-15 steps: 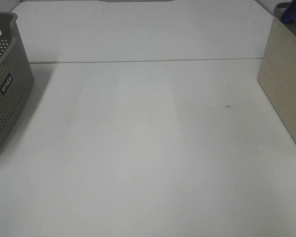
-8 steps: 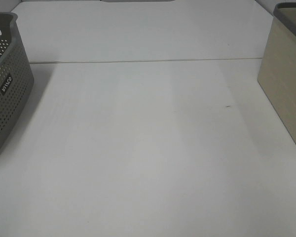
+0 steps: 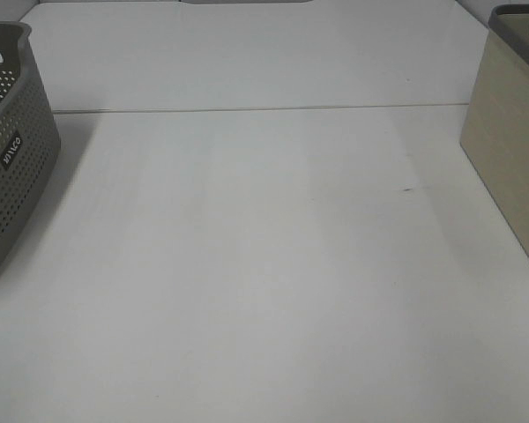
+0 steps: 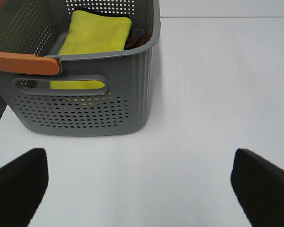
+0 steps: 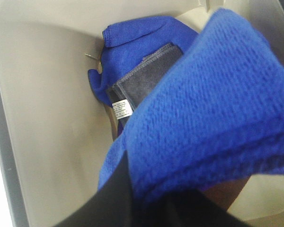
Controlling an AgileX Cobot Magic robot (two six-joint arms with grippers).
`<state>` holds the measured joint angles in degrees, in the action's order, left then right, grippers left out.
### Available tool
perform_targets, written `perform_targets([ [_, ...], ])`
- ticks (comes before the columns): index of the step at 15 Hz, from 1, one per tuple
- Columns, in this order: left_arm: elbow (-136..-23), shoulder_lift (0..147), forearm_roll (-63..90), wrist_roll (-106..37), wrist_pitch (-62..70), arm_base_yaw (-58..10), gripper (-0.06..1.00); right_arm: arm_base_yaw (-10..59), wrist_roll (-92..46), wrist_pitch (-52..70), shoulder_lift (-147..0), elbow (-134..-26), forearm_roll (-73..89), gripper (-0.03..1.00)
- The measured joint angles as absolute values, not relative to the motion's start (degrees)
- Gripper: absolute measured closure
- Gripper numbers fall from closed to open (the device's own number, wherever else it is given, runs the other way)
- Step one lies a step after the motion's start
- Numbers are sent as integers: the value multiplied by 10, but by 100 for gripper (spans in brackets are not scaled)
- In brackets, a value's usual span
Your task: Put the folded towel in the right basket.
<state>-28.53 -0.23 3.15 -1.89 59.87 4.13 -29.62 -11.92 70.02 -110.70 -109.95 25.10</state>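
Between two baskets, the gray perforated basket [image 3: 13,176] at nine o'clock and the beige basket [image 3: 507,167] at three, a white table [image 3: 264,264] is stretching. The right gripper [image 5: 132,203] is pinching the nubbly folded blue towel [image 5: 217,109] inside the beige basket, above one blue cloth [image 5: 132,38] and one gray cloth [image 5: 146,71]. The left gripper [image 4: 137,165] is hovering spread, facing one yellow towel [image 4: 97,33].
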Motion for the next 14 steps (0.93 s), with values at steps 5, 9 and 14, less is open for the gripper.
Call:
perform_targets([
  [5, -285, -2, 32, -19, 599, 41, -3, -204, -111, 700, -1107, -1100, 148, 3],
  [9, -285, -2, 32, -19, 599, 41, -3, -116, -80, 700, -1106, -1100, 103, -2],
  [14, -285, -2, 32, -19, 599, 41, -3, 8, -61, 700, -1073, -1100, 58, -2],
])
